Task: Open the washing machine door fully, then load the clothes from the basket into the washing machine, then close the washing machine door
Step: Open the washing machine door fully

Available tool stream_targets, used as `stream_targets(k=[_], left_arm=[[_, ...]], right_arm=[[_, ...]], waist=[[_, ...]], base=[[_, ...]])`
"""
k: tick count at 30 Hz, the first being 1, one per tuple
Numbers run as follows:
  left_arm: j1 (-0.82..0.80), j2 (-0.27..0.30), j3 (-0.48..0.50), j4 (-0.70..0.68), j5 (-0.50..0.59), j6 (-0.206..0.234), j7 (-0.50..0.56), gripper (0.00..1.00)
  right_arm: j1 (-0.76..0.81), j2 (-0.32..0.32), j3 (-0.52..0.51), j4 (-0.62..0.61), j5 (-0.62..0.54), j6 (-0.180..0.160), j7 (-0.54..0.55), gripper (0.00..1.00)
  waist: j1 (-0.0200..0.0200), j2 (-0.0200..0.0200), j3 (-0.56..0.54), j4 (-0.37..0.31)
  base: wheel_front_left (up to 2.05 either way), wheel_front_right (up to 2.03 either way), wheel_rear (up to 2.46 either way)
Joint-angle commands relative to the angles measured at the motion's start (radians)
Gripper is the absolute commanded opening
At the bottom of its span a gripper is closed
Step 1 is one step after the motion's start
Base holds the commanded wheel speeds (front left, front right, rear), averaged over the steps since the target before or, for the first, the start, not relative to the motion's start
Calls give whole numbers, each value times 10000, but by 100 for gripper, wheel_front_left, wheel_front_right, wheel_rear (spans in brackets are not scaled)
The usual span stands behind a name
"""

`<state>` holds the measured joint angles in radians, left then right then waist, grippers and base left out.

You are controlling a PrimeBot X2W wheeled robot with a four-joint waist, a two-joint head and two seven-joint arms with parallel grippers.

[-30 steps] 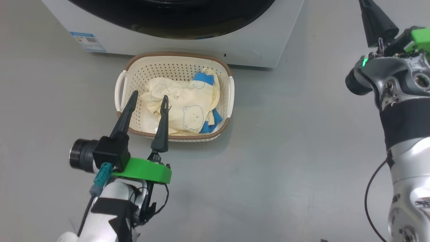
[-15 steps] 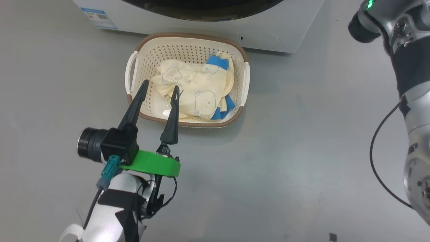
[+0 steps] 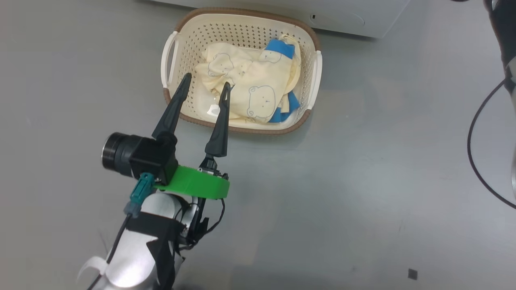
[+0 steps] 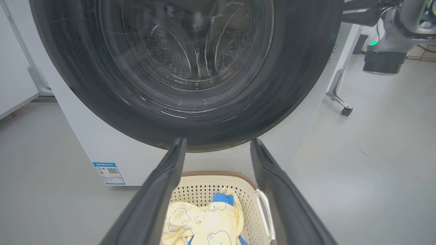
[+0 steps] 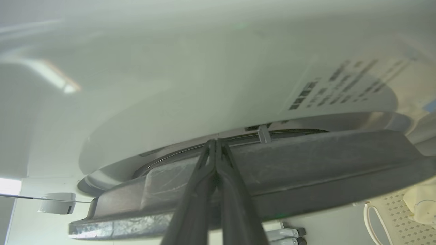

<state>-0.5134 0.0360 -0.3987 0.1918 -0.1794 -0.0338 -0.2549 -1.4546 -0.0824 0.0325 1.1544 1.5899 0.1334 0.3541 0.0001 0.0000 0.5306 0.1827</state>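
Grey floor (image 3: 363, 181); basket (image 3: 242, 35) lengthwise along washing machine (image 3: 363, 16)

Grey floor (image 3: 363, 181) bears a small dark square (image 3: 412, 274).

The left gripper (image 4: 218, 144) is seen with its two dark fingers spread apart and nothing held between them. Between the fingers the basket (image 4: 204, 190) is framed, set on the grey floor (image 4: 374, 163) just before the washing machine (image 4: 85, 136). The clothes (image 4: 204, 226) are heaped inside the basket, with a blue trim piece (image 4: 223, 199) lying uppermost. Above, the washing machine door (image 4: 293, 85) is shown, glossy and black, and the perforated drum (image 4: 163, 44) is made out through its glass. A blue label (image 4: 109, 173) is stuck at the machine's lower corner. The right arm (image 4: 391, 30) is seen at the upper right, by the door's rim.
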Motion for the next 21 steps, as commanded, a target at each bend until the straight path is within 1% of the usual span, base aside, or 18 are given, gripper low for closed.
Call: stream_targets(k=[1,10,17,21], left_arm=[[-190,144,205,-360,-104,85,-69,100],[-284,143,125,-345,-207,222,-69,100],[-304,143,191,-284,-108,217,-69,100],[-246,143,229,-204,-84,223,-69,100]], right_arm=[[-587,193,99,-221,-80,-27,104,0],[-821,259,435,26,-248,-27,443,0],[-499,293,674,-259,-278,-27,786,0],[-164,305,872,-519,-283,-27,1161,0]], waist=[[-1,0,96,75],[-1,0,184,100],[-1,0,140,-32],[-1,0,67,-128]], base=[[0,0,0],[0,0,0],[0,0,0],[0,0,0]])
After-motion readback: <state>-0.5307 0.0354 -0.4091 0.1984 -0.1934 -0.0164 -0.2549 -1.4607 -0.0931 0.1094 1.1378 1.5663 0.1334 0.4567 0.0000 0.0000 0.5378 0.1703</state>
